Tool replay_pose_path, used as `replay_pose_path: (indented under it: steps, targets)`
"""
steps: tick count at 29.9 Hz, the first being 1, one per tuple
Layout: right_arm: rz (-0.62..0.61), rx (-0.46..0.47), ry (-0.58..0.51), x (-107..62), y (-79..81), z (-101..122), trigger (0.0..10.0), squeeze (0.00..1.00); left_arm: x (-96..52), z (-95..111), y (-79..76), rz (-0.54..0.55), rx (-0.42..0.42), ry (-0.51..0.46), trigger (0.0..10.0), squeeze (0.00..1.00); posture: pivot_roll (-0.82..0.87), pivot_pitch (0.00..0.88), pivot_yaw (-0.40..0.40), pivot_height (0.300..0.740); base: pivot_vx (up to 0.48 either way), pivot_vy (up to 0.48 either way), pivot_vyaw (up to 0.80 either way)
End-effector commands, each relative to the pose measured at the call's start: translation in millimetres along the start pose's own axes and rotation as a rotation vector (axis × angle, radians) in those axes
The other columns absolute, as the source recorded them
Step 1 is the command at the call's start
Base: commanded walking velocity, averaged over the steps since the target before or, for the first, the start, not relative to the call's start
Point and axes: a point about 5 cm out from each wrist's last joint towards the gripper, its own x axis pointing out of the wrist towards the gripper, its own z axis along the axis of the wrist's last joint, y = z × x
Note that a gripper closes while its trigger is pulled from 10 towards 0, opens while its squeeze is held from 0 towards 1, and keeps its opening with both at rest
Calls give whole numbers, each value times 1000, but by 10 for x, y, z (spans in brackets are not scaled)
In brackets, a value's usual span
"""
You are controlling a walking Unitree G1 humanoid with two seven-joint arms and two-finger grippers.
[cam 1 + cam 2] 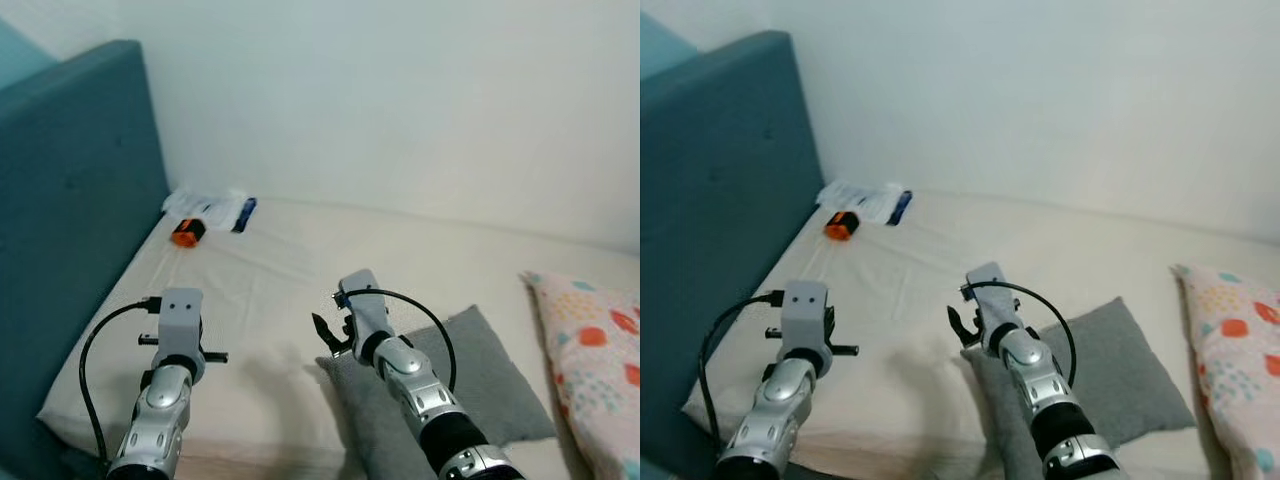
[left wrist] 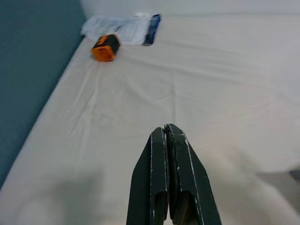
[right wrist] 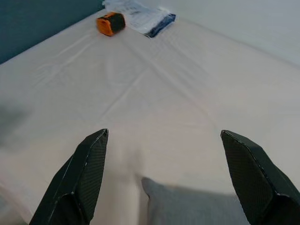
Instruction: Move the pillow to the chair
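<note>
The grey pillow (image 1: 440,385) lies ungrasped on the bed (image 1: 300,290), lower centre; the right pincer (image 3: 164,178) hovers spread above its corner, the left pincer (image 2: 168,140) is closed; lifting and carrying remain

The pillow (image 1: 470,385) is a plain grey square of soft fabric, lying flat on the cream bed (image 1: 300,290) with one corner pointing up the mattress. Its far left corner sits well beneath the right claw (image 3: 164,180), whose fingers are spread wide above it, not touching. It is unlifted.
</note>
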Motion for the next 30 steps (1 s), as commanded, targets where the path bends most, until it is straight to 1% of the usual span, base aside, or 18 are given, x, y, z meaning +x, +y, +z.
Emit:
replay_pose_path:
  steps: [1,2,3,5,7,11,17,22,27,30]
  targets:
    - [5,15,-5,-13,-4,-3,10000,0,-6,-17,-48,-17,-10,12,10000,0,45,0,-75,740,0,-390,0]
    - [8,12,-8,-22,-1,-11,10000,0,-16,-33,-96,-36,-2,17,10000,0,51,0,-73,740,0,-405,0]
    - [8,12,-8,-22,-1,-11,10000,0,-16,-33,-96,-36,-2,17,10000,0,51,0,-73,740,0,-405,0]
    - [18,12,-6,-27,10,-29,10000,0,-24,-41,-172,-72,36,18,10000,0,50,0,-72,740,0,-405,0]
    - [34,13,-14,-21,28,-19,10000,0,-18,-28,-201,-85,46,12,10000,0,48,0,-70,740,0,-405,0]
    - [40,14,-29,8,47,31,10000,0,20,-14,-202,-80,38,10,10000,0,46,0,-69,740,0,-405,0]
    - [40,13,-30,-5,47,21,10000,0,23,-4,-213,-84,43,6,10000,0,42,0,-64,740,0,-402,0]
    - [38,10,-24,-12,46,7,10000,0,42,3,-196,-87,34,26,10000,0,39,0,-63,740,0,0,0]
    - [38,15,-23,-28,48,-8,10000,0,56,32,-175,-87,53,15,10000,0,35,0,-65,740,0,453,0]
    - [40,20,-18,-52,61,-44,10000,0,45,-6,-162,-73,66,32,10000,0,31,0,-60,740,0,458,0]
